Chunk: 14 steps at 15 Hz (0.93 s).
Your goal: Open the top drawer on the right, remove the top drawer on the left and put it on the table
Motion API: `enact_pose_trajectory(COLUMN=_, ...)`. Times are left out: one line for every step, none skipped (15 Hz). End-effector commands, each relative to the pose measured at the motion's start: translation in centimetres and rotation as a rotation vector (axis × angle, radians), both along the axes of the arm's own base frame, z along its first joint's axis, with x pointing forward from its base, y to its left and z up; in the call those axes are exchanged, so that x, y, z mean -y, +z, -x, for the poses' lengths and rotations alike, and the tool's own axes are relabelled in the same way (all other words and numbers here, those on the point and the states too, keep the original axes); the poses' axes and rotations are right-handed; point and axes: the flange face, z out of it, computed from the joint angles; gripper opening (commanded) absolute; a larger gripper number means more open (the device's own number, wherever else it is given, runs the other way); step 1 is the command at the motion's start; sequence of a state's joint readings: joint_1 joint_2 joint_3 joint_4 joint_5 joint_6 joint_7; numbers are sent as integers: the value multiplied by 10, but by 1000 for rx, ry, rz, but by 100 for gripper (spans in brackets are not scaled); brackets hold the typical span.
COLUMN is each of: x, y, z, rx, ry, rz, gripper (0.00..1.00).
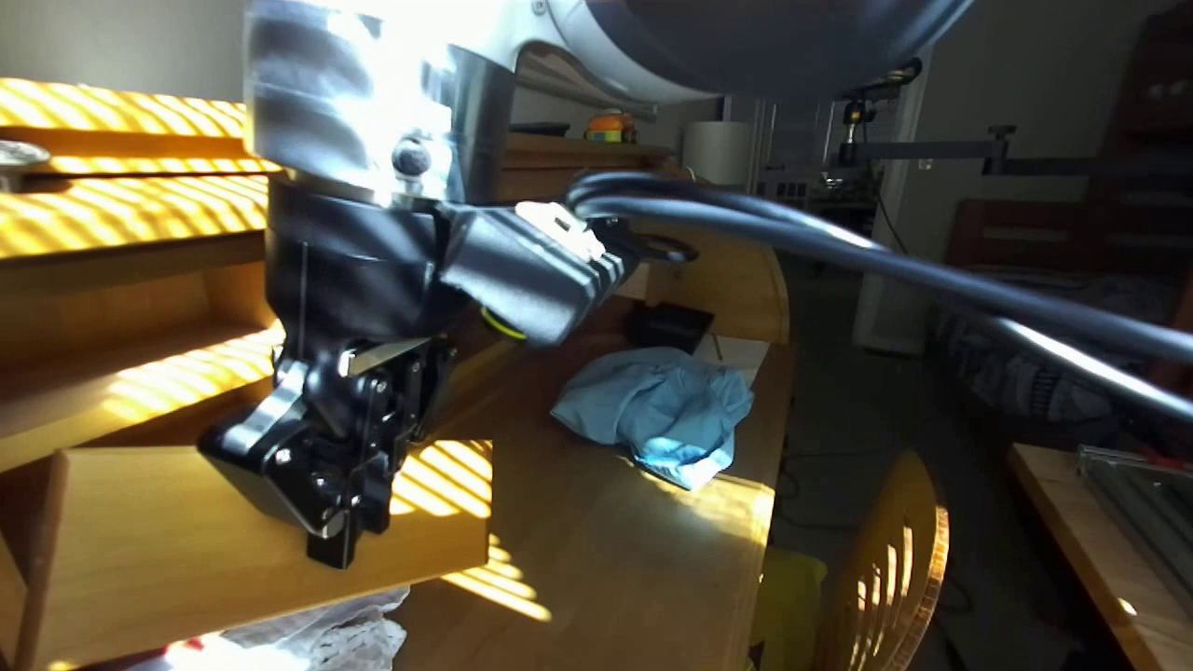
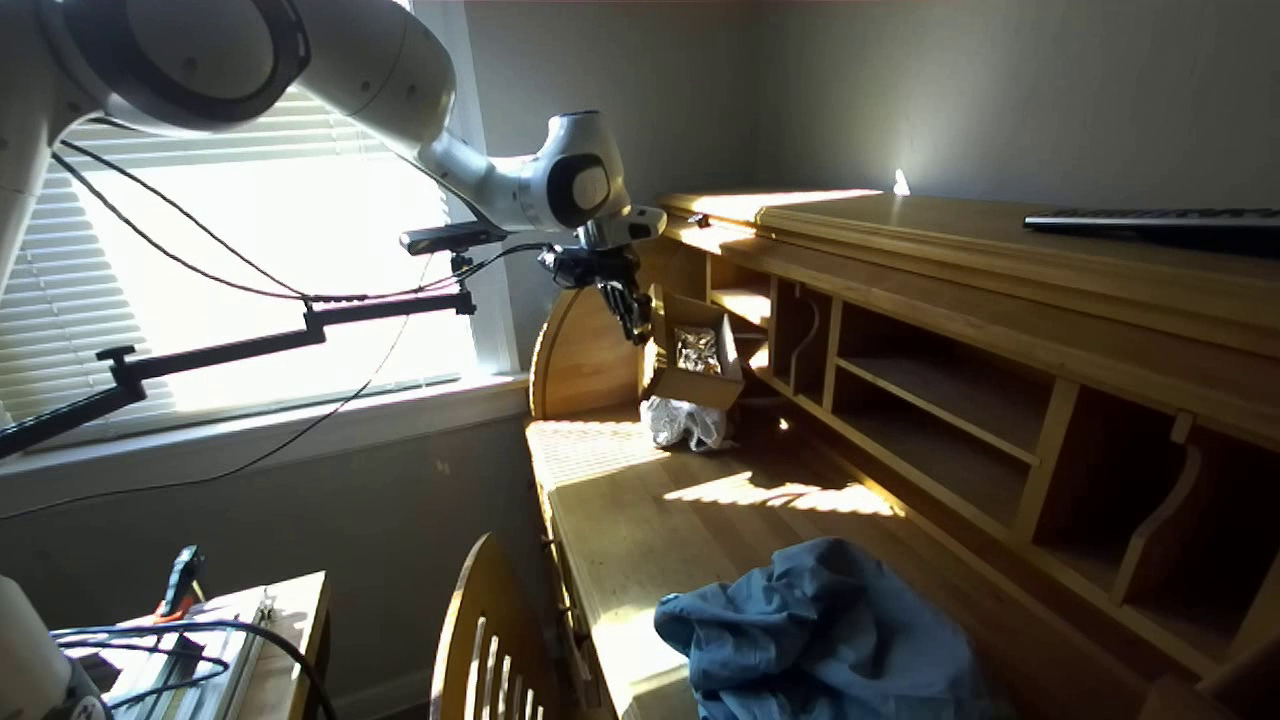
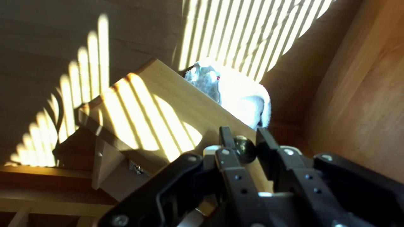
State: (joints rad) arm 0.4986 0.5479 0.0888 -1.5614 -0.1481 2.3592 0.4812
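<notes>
Clasps a round dark knob [image 3: 245, 149] between both fingers [image 3: 226, 137] of the tool [image 3: 245, 135], low and right of centre in the wrist view. Is clenched on this knob, fixed to the front panel [image 3: 189, 104] of a wooden drawer [image 2: 700, 389]. Holds the drawer slantwise to the shelving [image 2: 1045, 460], outside the compartments [image 2: 935, 411], just in front of them at the window end, with mouth upward. Carries bars of sunlight [image 3: 118, 116] across part of the front panel. Has shiny crumpled matter [image 2: 697, 350] inside the drawer, in an exterior view, too small to name. Just below the drawer, on the bench [image 2: 640, 540], has a whitish crumpled plastic bag [image 2: 685, 422]; cannot tell whether touching the drawer or apart. Farther along the bench, in both exterior views, has a blue cloth [image 1: 652, 401] lying in a loose heap, well apart from drawer and bag. Beyond the cloth, in an exterior view, has a white sheet [image 1: 746, 357] lying flat and, just beside it, a dark object [image 1: 669, 328] too shadowed to identify. Up on the shelving, in an exterior view, bears a small orange-and-yellow item [image 1: 610, 128]. Alongside the bench, in both exterior views, has a wooden chair [image 1: 904, 494] with a slotted back. Farthest off, in an exterior view, faces a bright window [image 2: 300, 240] with white blinds [image 2: 55, 290], crossed in front by a dark jointed bracket [image 2: 220, 354].
</notes>
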Motion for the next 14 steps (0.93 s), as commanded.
enact_pose_trajectory(x=6, y=18, z=4, rx=9, ry=-4, rz=-2, gripper=6)
enact_pose_trajectory(x=6, y=19, z=4, rx=11, ry=-5, rz=-3, gripper=6)
enact_pose_trajectory(x=6, y=20, z=4, rx=12, ry=-6, rz=-5, gripper=6)
enact_pose_trajectory(x=7, y=20, z=4, rx=13, ry=-7, rz=-6, gripper=6)
enact_pose_trajectory(x=7, y=21, z=4, rx=13, ry=-7, rz=-7, gripper=6)
enact_pose_trajectory(x=7, y=21, z=4, rx=15, ry=-7, rz=-7, gripper=6)
enact_pose_trajectory(x=7, y=21, z=4, rx=15, ry=-8, rz=-7, gripper=6)
enact_pose_trajectory(x=7, y=22, z=3, rx=16, ry=-8, rz=-7, gripper=6)
enact_pose_trajectory(x=8, y=22, z=3, rx=18, ry=-9, rz=-7, gripper=6)
enact_pose_trajectory(x=8, y=24, z=4, rx=18, ry=-9, rz=-7, gripper=6)
enact_pose_trajectory(x=8, y=25, z=5, rx=18, ry=-8, rz=-10, gripper=6)
enact_pose_trajectory(x=7, y=27, z=8, rx=15, ry=-4, rz=-12, gripper=6)
enact_pose_trajectory(x=7, y=30, z=11, rx=16, ry=1, rz=-11, gripper=6)
enact_pose_trajectory(x=7, y=34, z=15, rx=17, ry=2, rz=-17, gripper=6)
